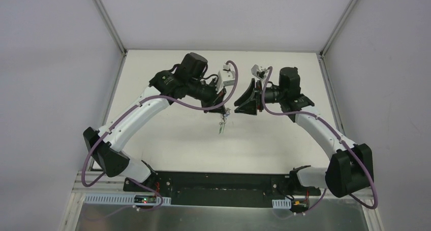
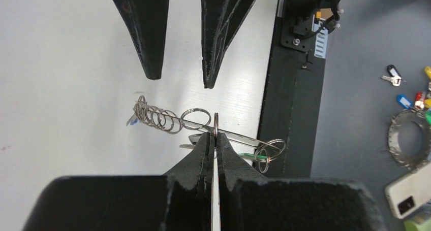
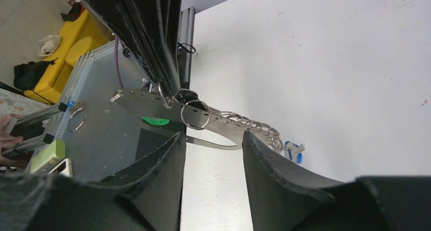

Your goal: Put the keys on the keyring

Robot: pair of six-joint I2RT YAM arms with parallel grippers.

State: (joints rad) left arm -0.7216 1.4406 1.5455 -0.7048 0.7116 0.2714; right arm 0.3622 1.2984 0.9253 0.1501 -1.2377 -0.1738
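Over the bench's middle in the top view, the left fingers (image 1: pixel 222 110) were clenched on the keyring (image 1: pixel 221 124). It hung from them toward 6 o'clock, clear of the bench (image 1: pixel 167 139). The right fingers (image 1: pixel 246 102) stood just at 3 o'clock of them, level with the keyring's top. Whether they were parted could not be told from up there.

From the left wrist, the left fingers (image 2: pixel 214 142) rose from 6 o'clock, pinched shut on one ring of the keyring (image 2: pixel 216 125), seen edge-on. A chain of rings (image 2: pixel 157 118) ran from it toward 9 o'clock. A flat silver blade (image 2: pixel 239 136) reached toward 4 o'clock, with a green key head (image 2: pixel 251 155) just under it. The right fingers (image 2: pixel 152 63) pointed down from 12 o'clock, spread wide and apart from the keyring. Off the bench at 3 o'clock lay loose keys (image 2: pixel 394 79) and a phone (image 2: pixel 406 196).

From the right wrist, the right fingers (image 3: pixel 170 160) came up from 6 o'clock, released and holding nothing. The keyring (image 3: pixel 195 114) hung just above the gap between their tips. The left fingers (image 3: pixel 162 63) came in from 11 o'clock, gripping its top ring. The green key head (image 3: pixel 155 121) sat at 9 o'clock of the rings. The chain (image 3: pixel 249 124) trailed toward 4 o'clock and ended at a small blue piece (image 3: pixel 294 152).
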